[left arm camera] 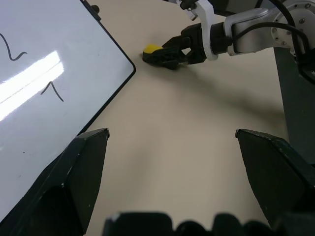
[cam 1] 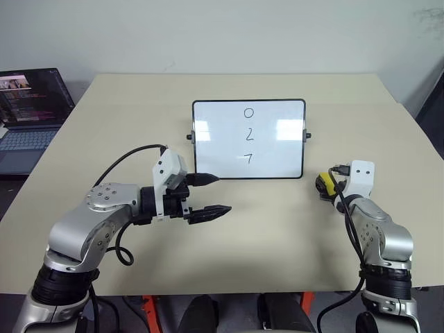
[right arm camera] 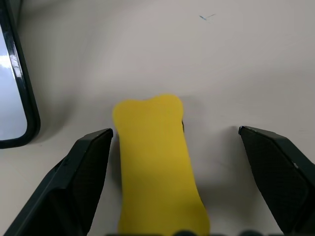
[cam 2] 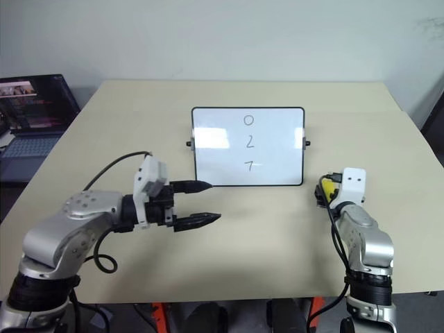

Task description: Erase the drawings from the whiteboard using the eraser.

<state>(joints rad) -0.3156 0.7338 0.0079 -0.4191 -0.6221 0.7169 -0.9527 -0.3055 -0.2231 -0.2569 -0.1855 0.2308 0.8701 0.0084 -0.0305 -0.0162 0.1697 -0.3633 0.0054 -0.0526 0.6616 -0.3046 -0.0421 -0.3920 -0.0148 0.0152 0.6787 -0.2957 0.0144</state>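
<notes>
While the eraser lies between them, right fingers: spread wide, one finger (right arm camera: 81, 182) on each side of the yellow eraser (right arm camera: 155, 162), not pinching it; judged lined up for a grasp.
Eraser: flat on the worktop (cam 1: 277, 229), just beside the whiteboard's lower right corner.
Right gripper (cam 1: 325, 186): forearm reaches forward, pointing slightly down at the eraser.
Left fingers: spread, holding nothing; judged parked clear so the board stays open.
Left gripper (cam 1: 211, 195): arm bent across, pointing toward the right, just before the whiteboard's lower left part.
Whiteboard (cam 1: 277, 132): propped tilted, mid-worktop, facing the robot.
Drawings (cam 1: 249, 134): three marks in a column on the whiteboard, unerased.
Laptop (cam 1: 31, 114): well left of the whiteboard, off the worktop.
</notes>
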